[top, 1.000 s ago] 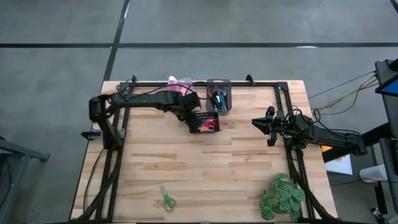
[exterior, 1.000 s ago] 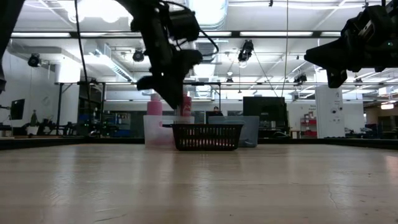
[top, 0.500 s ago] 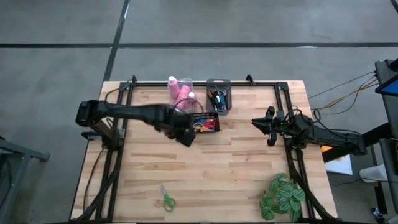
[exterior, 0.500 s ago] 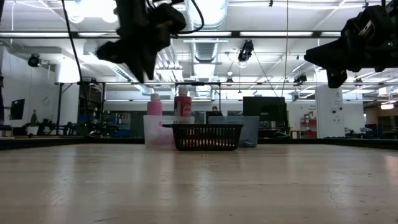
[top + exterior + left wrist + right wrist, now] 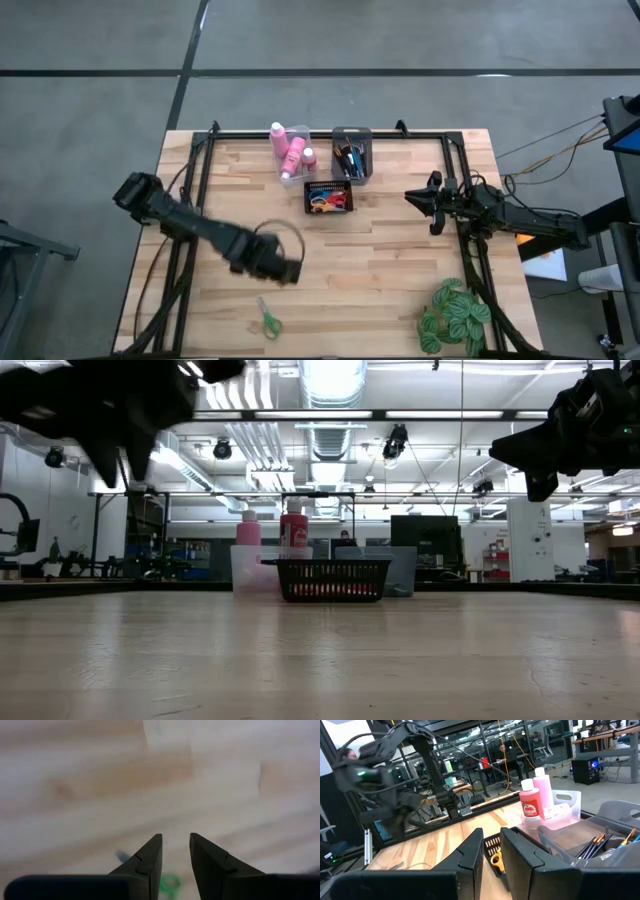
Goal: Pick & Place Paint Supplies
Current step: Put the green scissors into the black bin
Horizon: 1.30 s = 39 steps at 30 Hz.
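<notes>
The green-handled scissors (image 5: 268,320) are found lying on the table's near side, long axis roughly front to back — just nearer than the left gripper (image 5: 291,272), whose fingers are parted and empty. The right gripper (image 5: 412,199) is held well apart, fingers nearly together.

Wooden table (image 5: 400,280) bore a black basket (image 5: 329,197); clear bin (image 5: 290,160) and dark bin (image 5: 352,153) just behind it, scissors (image 5: 268,319) and plant (image 5: 453,317) well in front.

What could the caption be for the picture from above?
Left hand hovers near green scissors; pink bottles sit in their bin.
</notes>
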Available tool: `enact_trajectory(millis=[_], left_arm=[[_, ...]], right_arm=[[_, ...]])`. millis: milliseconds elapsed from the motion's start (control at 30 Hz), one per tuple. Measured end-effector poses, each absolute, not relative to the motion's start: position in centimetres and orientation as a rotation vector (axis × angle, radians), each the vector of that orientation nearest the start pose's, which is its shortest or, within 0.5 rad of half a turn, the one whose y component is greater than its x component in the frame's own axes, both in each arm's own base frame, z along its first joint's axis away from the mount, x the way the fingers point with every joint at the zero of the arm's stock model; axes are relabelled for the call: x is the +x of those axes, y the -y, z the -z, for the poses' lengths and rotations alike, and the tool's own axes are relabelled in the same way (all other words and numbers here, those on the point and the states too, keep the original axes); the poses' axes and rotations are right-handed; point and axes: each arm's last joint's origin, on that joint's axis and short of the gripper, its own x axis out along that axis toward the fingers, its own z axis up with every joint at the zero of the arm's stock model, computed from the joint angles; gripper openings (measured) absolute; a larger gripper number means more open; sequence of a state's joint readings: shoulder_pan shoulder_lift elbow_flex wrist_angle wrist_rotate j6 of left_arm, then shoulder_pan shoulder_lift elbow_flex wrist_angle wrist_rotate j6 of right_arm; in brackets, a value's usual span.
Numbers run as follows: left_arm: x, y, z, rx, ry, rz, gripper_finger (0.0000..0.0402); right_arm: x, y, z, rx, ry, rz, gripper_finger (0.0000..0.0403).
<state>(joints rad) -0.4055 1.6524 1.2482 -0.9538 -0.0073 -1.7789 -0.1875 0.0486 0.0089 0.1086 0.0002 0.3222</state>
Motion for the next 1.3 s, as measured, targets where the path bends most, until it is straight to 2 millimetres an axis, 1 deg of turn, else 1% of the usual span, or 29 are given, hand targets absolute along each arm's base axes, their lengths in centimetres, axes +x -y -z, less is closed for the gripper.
enact_trajectory(millis=[100, 233, 367, 467, 700, 933, 1100, 1300], left_arm=[[27.7, 15.4, -22.5, -1.275, -1.151, -0.845, 0.0102], [26.6, 18.7, -21.7, -1.351, -1.107, -0.82, 0.0102], [26.4, 21.4, -20.6, -1.412, -1.108, -0.814, 0.0102], [26.8, 22.8, -19.9, -1.437, -1.111, -0.81, 0.0102], [27.9, 24.2, -18.6, -1.433, -1.148, -0.801, 0.0102], [28.9, 25.1, -16.6, -1.427, -1.169, -0.763, 0.0102], [29.1, 25.3, -15.4, -1.4, -1.194, -0.757, 0.0102], [28.8, 25.1, -15.1, -1.369, -1.21, -0.794, 0.0102]], right_arm=[[9.8, 1.9, -17.3, 0.315, 0.098, 0.175, 0.0065], [9.8, 1.9, -17.3, 0.315, 0.098, 0.175, 0.0065], [9.8, 1.9, -17.3, 0.315, 0.098, 0.175, 0.0065], [9.8, 1.9, -17.3, 0.315, 0.098, 0.175, 0.0065], [9.8, 1.9, -17.3, 0.315, 0.098, 0.175, 0.0065], [9.8, 1.9, -17.3, 0.315, 0.098, 0.175, 0.0065], [9.8, 1.9, -17.3, 0.315, 0.098, 0.175, 0.0065], [9.8, 1.9, -17.3, 0.315, 0.099, 0.175, 0.0065]])
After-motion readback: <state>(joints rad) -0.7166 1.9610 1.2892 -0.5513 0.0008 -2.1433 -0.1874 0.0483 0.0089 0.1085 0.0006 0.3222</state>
